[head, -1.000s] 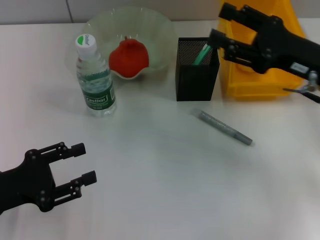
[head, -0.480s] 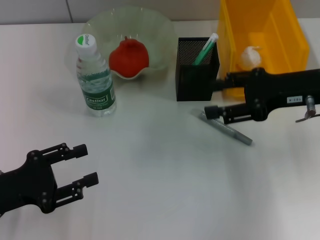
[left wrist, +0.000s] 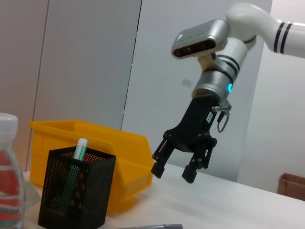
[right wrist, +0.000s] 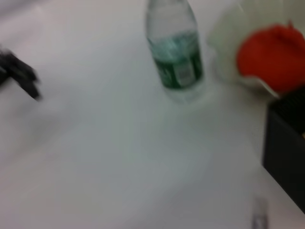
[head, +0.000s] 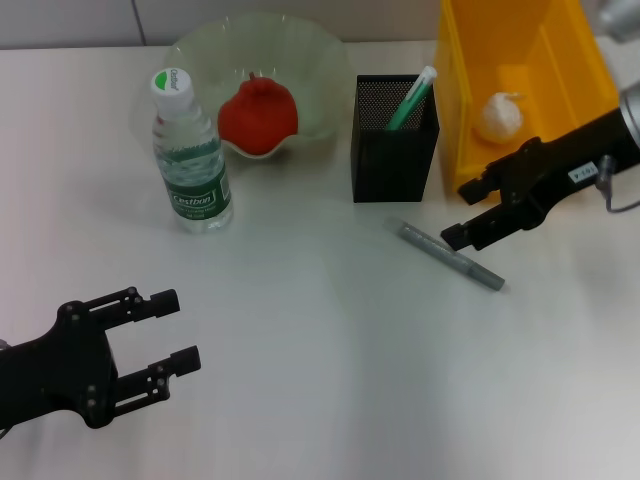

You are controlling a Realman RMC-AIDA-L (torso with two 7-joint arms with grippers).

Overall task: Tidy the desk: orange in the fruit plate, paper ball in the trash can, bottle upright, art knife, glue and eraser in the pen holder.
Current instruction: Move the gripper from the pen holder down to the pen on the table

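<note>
The clear bottle [head: 190,160] stands upright beside the glass fruit plate [head: 200,50], which holds the orange [head: 258,115]. A green-and-white stick [head: 412,98] leans in the black mesh pen holder [head: 395,160]. A grey pen-shaped tool [head: 450,255] lies on the table in front of the holder. The paper ball [head: 500,115] lies in the yellow bin [head: 455,110]. My right gripper [head: 461,212] is open and empty, just right of the grey tool; it also shows in the left wrist view [left wrist: 178,167]. My left gripper [head: 180,327] is open and empty at the front left. No eraser is in view.
The yellow bin stands close against the pen holder's right side. In the right wrist view the bottle [right wrist: 176,52], the orange [right wrist: 271,57] and the holder's corner [right wrist: 286,152] show.
My right gripper left the green-and-white stick in the pen holder, dropped toward the table by the grey tool, then drew back right and turned. The left arm barely moved.
</note>
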